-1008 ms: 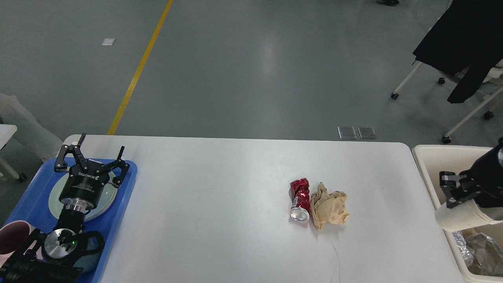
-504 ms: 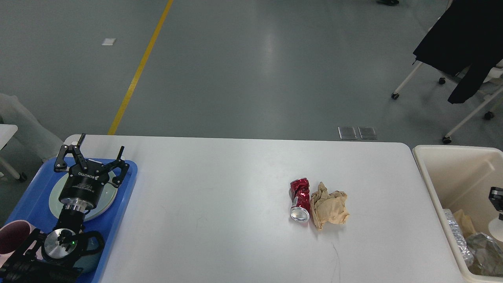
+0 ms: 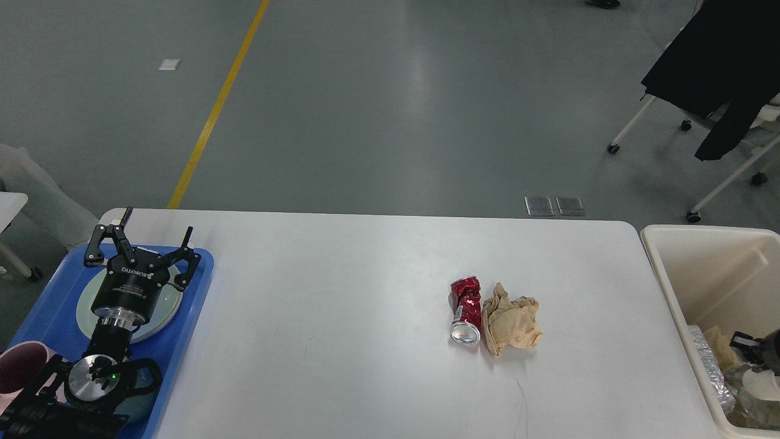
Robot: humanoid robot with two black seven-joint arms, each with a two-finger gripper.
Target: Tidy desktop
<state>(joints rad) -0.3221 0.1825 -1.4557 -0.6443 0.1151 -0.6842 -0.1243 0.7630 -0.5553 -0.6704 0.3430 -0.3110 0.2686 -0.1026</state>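
The white desktop (image 3: 365, 292) fills the middle of the head view. A crushed red can (image 3: 464, 310) lies on it right of centre, with a crumpled brown paper (image 3: 510, 324) touching its right side. My left gripper (image 3: 157, 224) is open and empty above the grey plate (image 3: 167, 308) on the blue tray (image 3: 49, 311). My right gripper (image 3: 752, 344) shows only as a small dark part low inside the cream bin (image 3: 670, 286), just above a white cup-like thing (image 3: 765, 385). Its fingers cannot be told apart.
A pink mug (image 3: 15, 366) and a dark cup stand at the tray's near end, partly behind my left arm. The bin holds foil and paper scraps (image 3: 707, 366). A chair with a black coat (image 3: 719, 67) stands on the floor at the far right.
My right arm has dropped from above the bin's rim down into the bin, taking the white cup with it. The left arm, can and paper have not moved.
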